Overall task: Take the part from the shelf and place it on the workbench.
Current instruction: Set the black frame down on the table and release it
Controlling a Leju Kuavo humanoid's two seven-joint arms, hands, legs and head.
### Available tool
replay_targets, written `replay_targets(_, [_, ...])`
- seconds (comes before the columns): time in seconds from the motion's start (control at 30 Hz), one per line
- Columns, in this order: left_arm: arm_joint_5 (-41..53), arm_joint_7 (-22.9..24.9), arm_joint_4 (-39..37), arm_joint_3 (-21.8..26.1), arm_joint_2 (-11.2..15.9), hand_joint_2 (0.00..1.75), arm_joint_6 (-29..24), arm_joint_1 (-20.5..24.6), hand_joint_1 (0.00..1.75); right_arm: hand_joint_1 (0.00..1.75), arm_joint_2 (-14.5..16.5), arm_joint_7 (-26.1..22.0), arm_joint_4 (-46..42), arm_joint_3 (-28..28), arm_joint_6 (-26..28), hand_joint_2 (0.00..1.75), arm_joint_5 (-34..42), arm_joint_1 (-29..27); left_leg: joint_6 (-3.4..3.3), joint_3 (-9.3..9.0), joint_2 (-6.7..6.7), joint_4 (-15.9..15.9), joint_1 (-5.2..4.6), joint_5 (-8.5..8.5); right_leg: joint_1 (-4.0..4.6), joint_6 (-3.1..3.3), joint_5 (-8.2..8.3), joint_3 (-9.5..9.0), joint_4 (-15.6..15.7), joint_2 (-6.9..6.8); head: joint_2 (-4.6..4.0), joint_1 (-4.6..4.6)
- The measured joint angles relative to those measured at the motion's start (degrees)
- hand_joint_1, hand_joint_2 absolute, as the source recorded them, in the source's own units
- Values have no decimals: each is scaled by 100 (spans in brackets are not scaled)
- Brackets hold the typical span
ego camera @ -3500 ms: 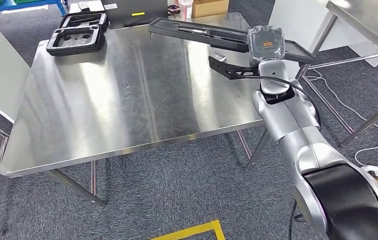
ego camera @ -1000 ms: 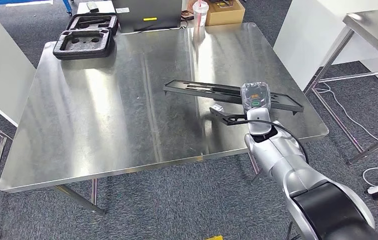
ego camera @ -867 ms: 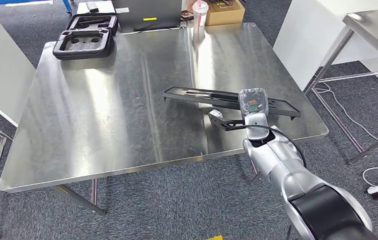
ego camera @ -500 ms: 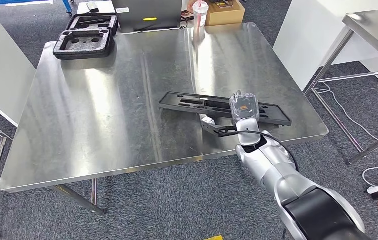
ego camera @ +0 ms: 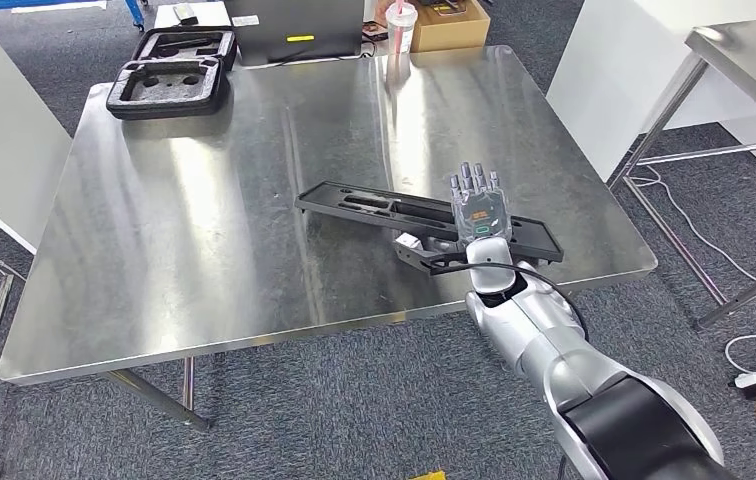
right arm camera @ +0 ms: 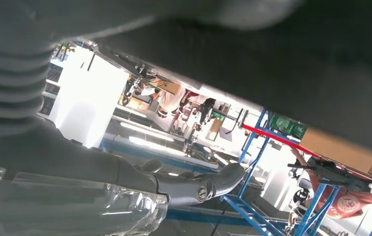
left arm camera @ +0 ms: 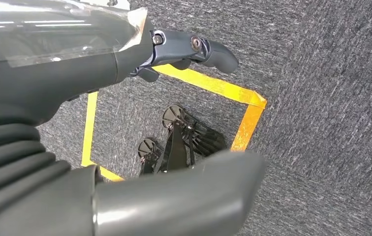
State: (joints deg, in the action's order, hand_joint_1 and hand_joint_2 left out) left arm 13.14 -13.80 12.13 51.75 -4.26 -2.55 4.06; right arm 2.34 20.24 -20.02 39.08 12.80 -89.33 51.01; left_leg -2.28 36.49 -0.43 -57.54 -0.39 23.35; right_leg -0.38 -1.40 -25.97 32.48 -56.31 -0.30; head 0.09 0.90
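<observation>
Head view: long black part (ego camera: 374, 206) flat on steel workbench (ego camera: 204, 210), near right corner. Right hand (ego camera: 478, 205) over part's right half, fingers straight, spread wide, gripping nothing. Left hand (left arm camera: 100, 54) down over carpet, fingers apart, empty. Black foam case (ego camera: 166, 82) at far left.

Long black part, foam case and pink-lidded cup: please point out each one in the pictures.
Long black part (ego camera: 354, 203), head view, its left half.
Foam case (ego camera: 167, 82), head view, front tray.
Pink-lidded cup (ego camera: 398, 24), head view, its side wall.
</observation>
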Motion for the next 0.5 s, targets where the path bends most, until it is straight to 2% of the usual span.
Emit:
replay_targets(0.27, [10, 15, 0, 27, 0, 0, 51, 0, 0, 0, 6, -78, -1, -54, 8, 0, 7, -1, 0, 0, 0, 0, 0, 0, 0, 0, 0, 0, 0, 0, 0, 0])
replay_targets(0.5, [157, 152, 0, 77, 0, 0, 75, 0, 0, 0, 77, -436, -60, -652, 77, 0, 3, -5, 0, 0, -1, 0, 0, 0, 0, 0, 0, -1, 0, 0, 0, 0])
